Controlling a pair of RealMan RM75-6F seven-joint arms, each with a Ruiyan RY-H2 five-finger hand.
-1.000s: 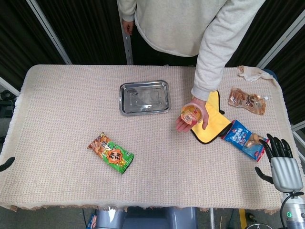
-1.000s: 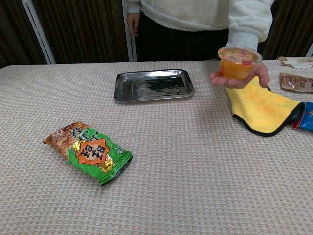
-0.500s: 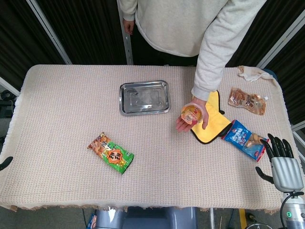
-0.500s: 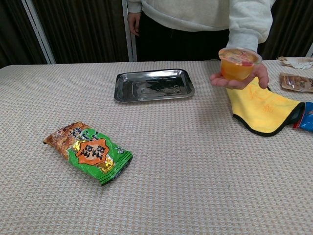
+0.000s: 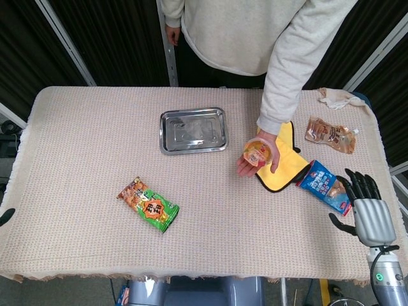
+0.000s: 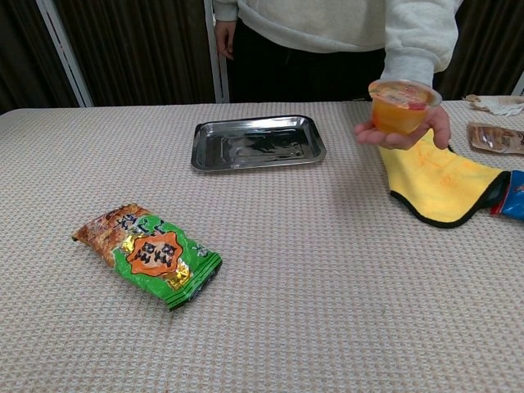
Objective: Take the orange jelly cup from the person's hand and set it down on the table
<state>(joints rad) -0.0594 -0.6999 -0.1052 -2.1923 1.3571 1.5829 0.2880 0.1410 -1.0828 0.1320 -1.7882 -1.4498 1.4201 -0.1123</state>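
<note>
The orange jelly cup (image 5: 258, 152) rests on the person's upturned palm (image 5: 247, 167) above the table, right of centre; in the chest view the jelly cup (image 6: 399, 105) sits high at the right, over the yellow cloth. My right hand (image 5: 365, 210) hovers at the table's right front edge, fingers spread and holding nothing, well to the right of the cup and just beside the blue packet. Only a dark sliver of my left hand (image 5: 4, 217) shows at the left edge of the head view. Neither hand shows in the chest view.
A steel tray (image 5: 192, 130) lies left of the cup. A green snack packet (image 5: 148, 204) sits at the front left. A yellow cloth (image 5: 284, 167), a blue packet (image 5: 325, 185), a brown pouch (image 5: 328, 134) and a white rag (image 5: 338, 97) crowd the right side.
My right hand has shifted left and slightly up, toward the blue packet. The left hand's sliver has stayed about where it was at the left edge. The cup has barely moved.
</note>
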